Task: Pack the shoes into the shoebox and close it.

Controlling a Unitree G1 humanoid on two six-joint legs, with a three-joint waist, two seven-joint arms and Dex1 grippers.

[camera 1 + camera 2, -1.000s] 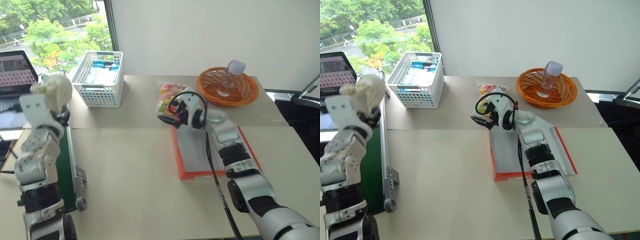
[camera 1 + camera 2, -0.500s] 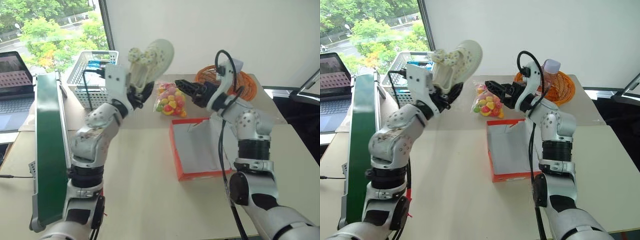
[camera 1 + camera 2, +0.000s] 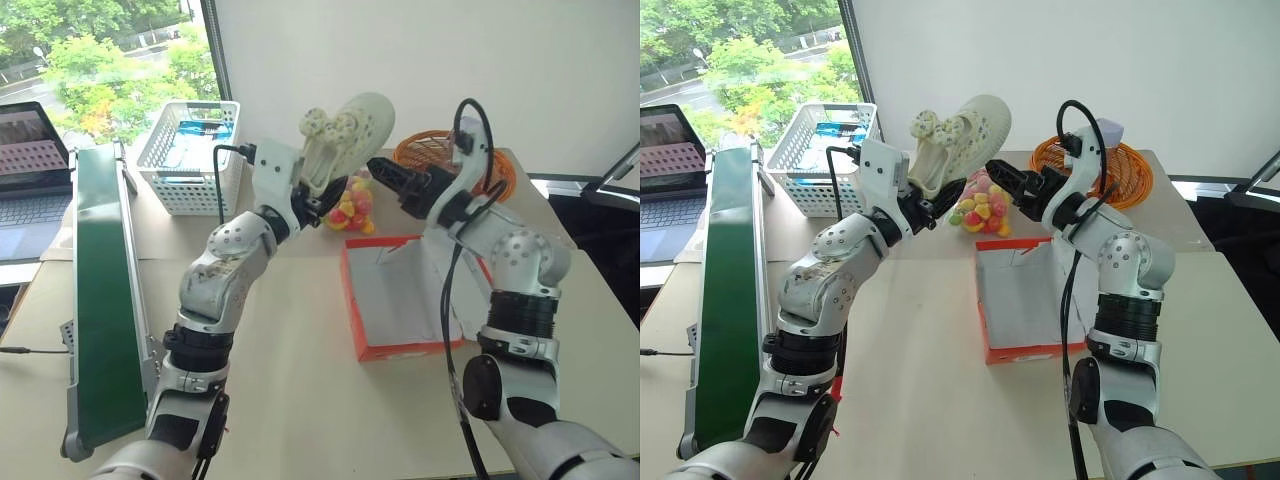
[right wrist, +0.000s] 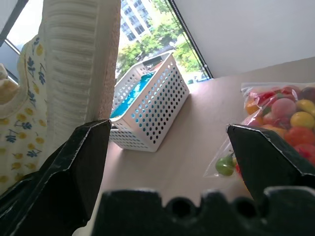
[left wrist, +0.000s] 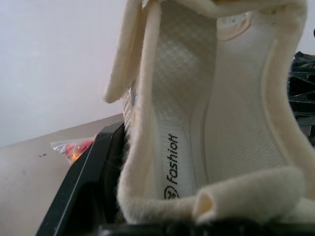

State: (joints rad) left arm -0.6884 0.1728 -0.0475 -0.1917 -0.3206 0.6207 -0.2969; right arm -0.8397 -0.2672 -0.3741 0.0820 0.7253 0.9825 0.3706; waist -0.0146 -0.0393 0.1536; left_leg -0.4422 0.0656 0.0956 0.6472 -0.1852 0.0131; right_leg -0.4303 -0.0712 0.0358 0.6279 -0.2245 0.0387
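I see the table (image 3: 290, 330) carrying the shoebox (image 3: 400, 300) below my right tool (image 3: 385, 175), candy bag (image 3: 350, 208), white basket (image 3: 195, 155), wicker basket (image 3: 440, 160).

Cream-white shoe (image 3: 345, 130); red-orange shoebox (image 3: 398, 300), grey-white inside; white mesh basket (image 3: 195, 155).

One shoe (image 3: 345, 130), one shoebox (image 3: 400, 300), two baskets (image 3: 195, 150), one candy bag (image 3: 352, 208).
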